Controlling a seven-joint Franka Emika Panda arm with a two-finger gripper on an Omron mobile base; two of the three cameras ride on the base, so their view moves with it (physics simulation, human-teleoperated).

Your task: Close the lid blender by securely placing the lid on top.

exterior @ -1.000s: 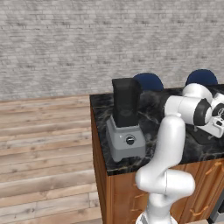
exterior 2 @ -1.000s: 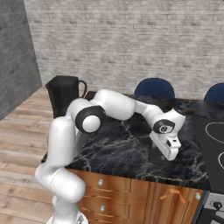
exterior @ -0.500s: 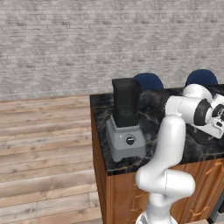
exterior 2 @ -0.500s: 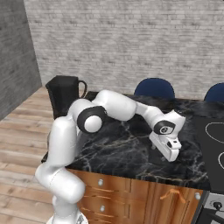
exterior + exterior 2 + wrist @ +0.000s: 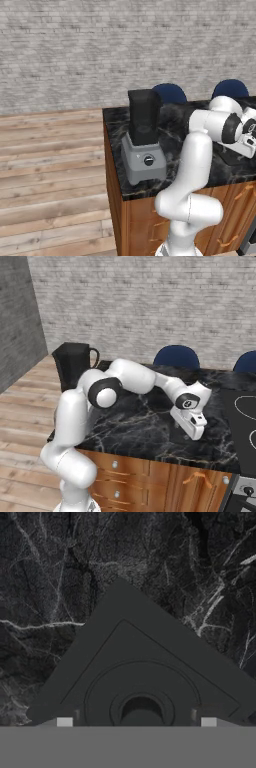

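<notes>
The lid [image 5: 140, 662] lies flat on the black marble counter [image 5: 130, 431], a dark squarish slab with a round raised centre. It is turned corner-up in the hand view. My gripper [image 5: 136, 722] hangs low right over it, open, one fingertip [image 5: 64, 722] at each side of the slab. From the right base view the gripper [image 5: 196, 431] points down at the counter's right part. The blender [image 5: 145, 137] stands at the counter's left end, a tall black jar [image 5: 72, 366] on a grey base [image 5: 145, 162] with a round knob, its top uncovered. It is well to the left of the gripper.
A cooktop [image 5: 245, 416] is set into the counter just right of the gripper. Two blue chairs [image 5: 175, 356] [image 5: 230, 89] stand behind the counter against a brick wall. Wooden drawers front the counter, and the floor is wood plank.
</notes>
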